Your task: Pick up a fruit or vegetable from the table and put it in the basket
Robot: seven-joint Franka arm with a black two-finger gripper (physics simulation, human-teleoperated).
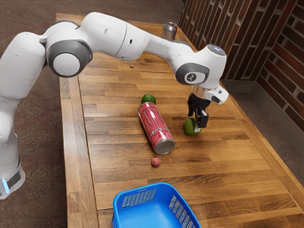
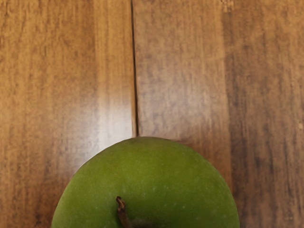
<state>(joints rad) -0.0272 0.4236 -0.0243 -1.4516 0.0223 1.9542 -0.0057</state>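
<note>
Apple [image 2: 147, 175], round, green, woody-stemmed, on glossy wood [image 2: 180, 71] under tool [image 1: 197, 121].

wooden table [image 1: 114, 152] carries cans [image 1: 154, 124], fruit [image 1: 156, 162], blue basket [image 1: 152, 216]

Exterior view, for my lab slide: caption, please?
Franka gripper at a green apple, red can and blue basket sharing the table.

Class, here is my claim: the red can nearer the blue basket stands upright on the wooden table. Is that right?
Not quite: the red can isn't upright; it lies on its side, as the exterior view shows. It is indeed on the wooden table, the can nearer the blue basket.
</note>
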